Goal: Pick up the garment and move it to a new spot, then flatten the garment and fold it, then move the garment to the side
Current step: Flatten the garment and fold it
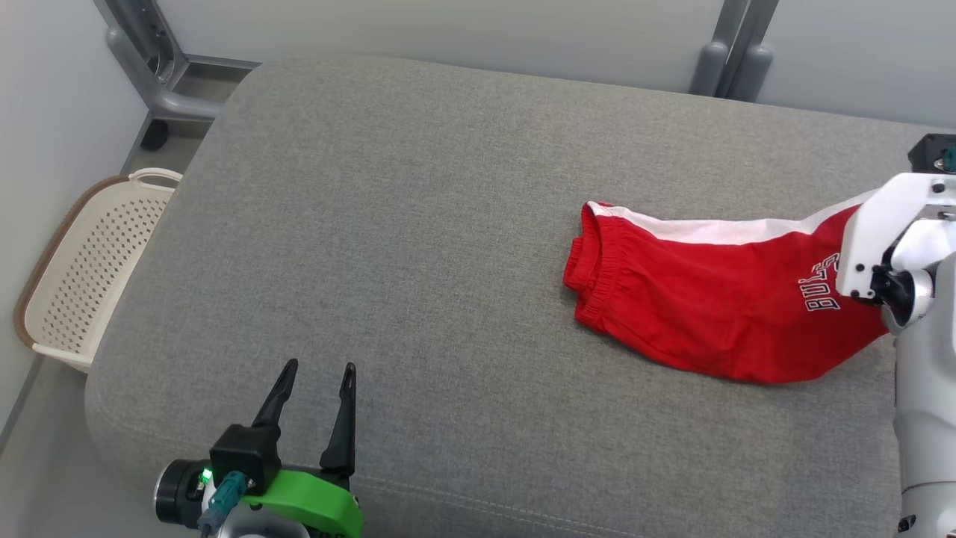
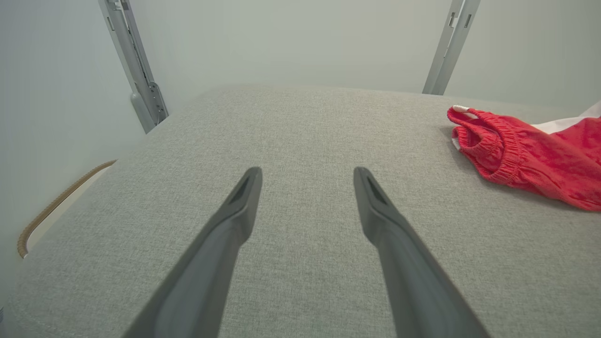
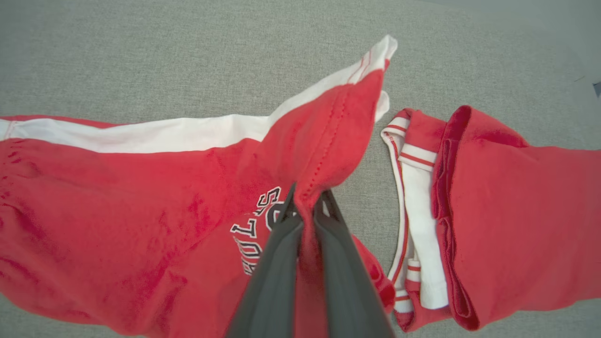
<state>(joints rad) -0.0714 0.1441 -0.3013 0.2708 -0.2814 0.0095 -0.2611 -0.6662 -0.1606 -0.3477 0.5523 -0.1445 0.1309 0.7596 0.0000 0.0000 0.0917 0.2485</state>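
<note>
The garment (image 1: 702,299) is a pair of red shorts with a white side stripe and white lettering, lying on the right half of the grey cushion (image 1: 418,224). My right gripper (image 3: 306,202) is shut on a raised fold of the garment (image 3: 328,141) at a leg hem; another red garment lies folded to the right. In the head view only the white wrist of that arm (image 1: 889,246) shows over the cloth. My left gripper (image 1: 317,368) stands open at the front left, nothing between its fingers, far from the garment (image 2: 526,155).
A cream perforated basket (image 1: 82,276) sits on the floor left of the cushion. Grey metal frame legs (image 1: 149,67) stand behind it against the wall. The cushion's front edge runs close to my left gripper.
</note>
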